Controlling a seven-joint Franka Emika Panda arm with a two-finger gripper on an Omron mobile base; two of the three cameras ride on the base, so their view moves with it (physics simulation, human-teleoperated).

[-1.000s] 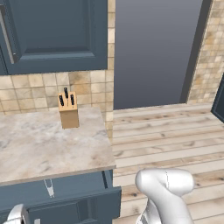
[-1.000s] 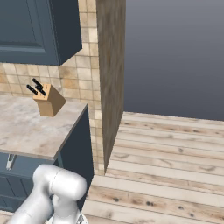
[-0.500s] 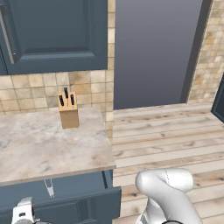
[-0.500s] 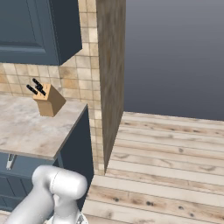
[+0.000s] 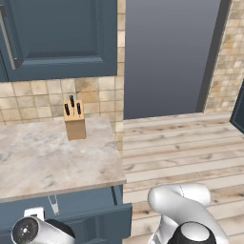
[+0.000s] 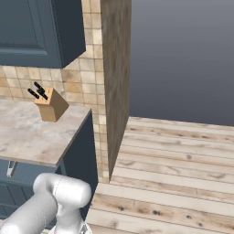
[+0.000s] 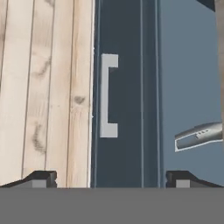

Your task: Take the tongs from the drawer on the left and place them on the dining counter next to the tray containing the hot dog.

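Note:
The drawer (image 5: 90,202) stands pulled out under the short marble worktop. In the hand view I look down on its slate-blue front with the silver bar handle (image 7: 107,96). The silvery tongs (image 7: 199,135) lie inside the drawer, off to the right of my gripper (image 7: 111,179), and they also show as thin metal in the base views (image 5: 52,204) (image 6: 10,168). My fingertips (image 7: 41,178) stand wide apart, open, with nothing between them, hovering over the drawer's front edge. The dining counter and the tray are out of view.
A wooden knife block (image 5: 74,121) stands on the marble worktop (image 5: 43,162) above the drawer. A tiled wall end (image 6: 114,82) borders the worktop on the right. Wooden plank floor (image 5: 181,147) stretches to the right.
In the left base view my hand has crept a little to the right at the bottom left corner. The drawer and tongs have not moved.

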